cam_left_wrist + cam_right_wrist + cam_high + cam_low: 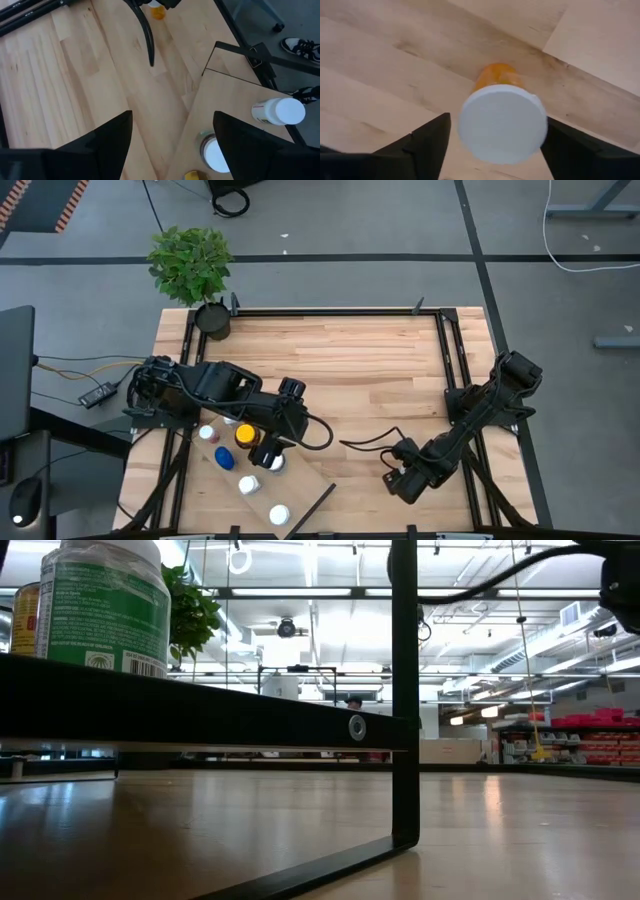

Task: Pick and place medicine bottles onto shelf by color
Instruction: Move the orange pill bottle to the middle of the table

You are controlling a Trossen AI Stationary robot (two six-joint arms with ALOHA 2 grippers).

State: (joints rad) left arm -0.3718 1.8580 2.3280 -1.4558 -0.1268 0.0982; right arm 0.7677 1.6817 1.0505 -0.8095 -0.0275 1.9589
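An orange medicine bottle with a white cap stands upright on the tabletop near the front right. My right gripper points down over it, open, one finger on each side of the cap; in the high view my right gripper hides the bottle. Several capped bottles stand on the pale shelf at the front left, among them a blue-capped one and a yellow-capped amber one. My left gripper hangs open above the shelf, over a white-capped bottle, holding nothing. My right gripper stands astride the orange bottle's white cap from above. A strip of table shows between one finger and the cap. The other finger meets the cap's outline in the picture; whether it touches, I cannot tell.
A white bottle stands upright near the shelf's end. A green-labelled bottle stands on the shelf's dark edge in the low view. A potted plant stands at the far left corner. A black frame rims the table.
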